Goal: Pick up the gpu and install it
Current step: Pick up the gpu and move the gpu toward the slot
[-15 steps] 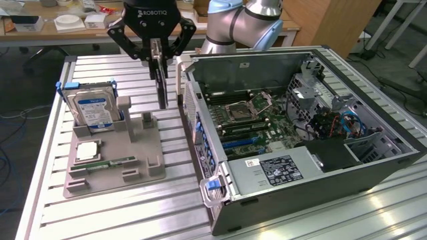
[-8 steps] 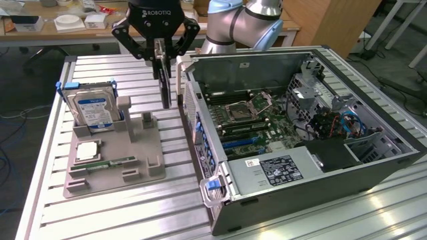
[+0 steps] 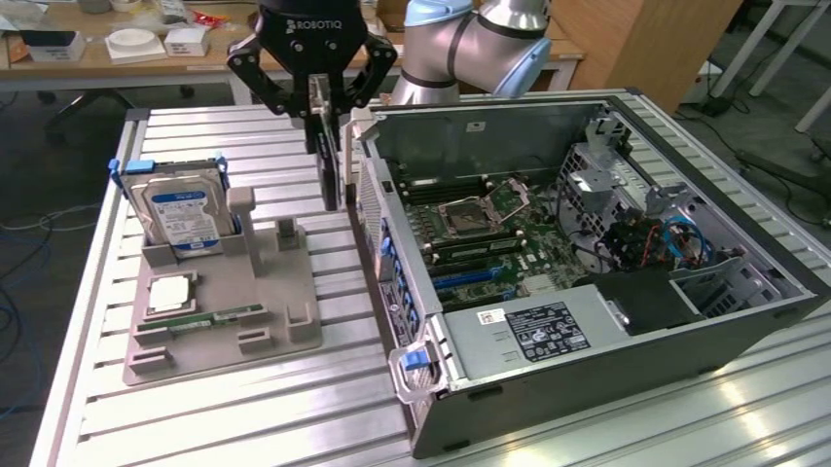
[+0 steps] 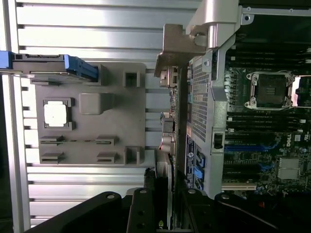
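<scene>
Case: nearest me is the open computer case (image 3: 546,389), on the exterior view's right, with its motherboard (image 3: 500,238) exposed.
Holder: I see a grey parts holder (image 3: 260,292) beside the case on the slatted table (image 3: 195,418). It carries a processor chip (image 3: 170,292) and, upright at its far end, a hard drive (image 3: 182,216).
Gpu: the gpu (image 3: 333,173) hangs on edge, clear of the table, between holder and case and just beside the case wall.
Gripper: the gripper (image 3: 331,112) is pinched onto the card's upper edge, one finger on each face.
</scene>
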Controlling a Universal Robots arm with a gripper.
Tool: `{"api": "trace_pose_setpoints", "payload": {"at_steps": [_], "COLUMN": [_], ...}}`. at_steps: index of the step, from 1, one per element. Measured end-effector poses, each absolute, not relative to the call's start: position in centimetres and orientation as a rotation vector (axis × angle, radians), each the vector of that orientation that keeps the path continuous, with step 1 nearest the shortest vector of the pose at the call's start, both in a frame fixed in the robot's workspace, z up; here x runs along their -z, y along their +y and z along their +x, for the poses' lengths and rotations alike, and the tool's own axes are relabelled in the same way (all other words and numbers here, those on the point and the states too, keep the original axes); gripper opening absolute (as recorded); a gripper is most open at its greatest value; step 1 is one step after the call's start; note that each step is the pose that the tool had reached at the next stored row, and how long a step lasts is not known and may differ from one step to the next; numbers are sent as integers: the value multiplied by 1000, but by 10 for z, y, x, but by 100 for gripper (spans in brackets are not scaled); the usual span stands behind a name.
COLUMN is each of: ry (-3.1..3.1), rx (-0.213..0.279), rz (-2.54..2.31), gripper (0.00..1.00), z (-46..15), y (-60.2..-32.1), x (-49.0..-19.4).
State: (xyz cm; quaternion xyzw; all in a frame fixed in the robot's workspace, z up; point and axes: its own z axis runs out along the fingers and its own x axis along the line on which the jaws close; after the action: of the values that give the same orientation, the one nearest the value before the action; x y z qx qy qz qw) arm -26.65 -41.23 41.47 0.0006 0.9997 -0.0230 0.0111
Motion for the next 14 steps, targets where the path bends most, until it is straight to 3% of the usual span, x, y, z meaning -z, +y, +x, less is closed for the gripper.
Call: {"api": "trace_pose_setpoints", "payload": {"at_steps": [14], "ry": [3119], "rx": [72], "rz": [2], "gripper": [26], "z": [-255], "y": [-412], "x": [-415]}}
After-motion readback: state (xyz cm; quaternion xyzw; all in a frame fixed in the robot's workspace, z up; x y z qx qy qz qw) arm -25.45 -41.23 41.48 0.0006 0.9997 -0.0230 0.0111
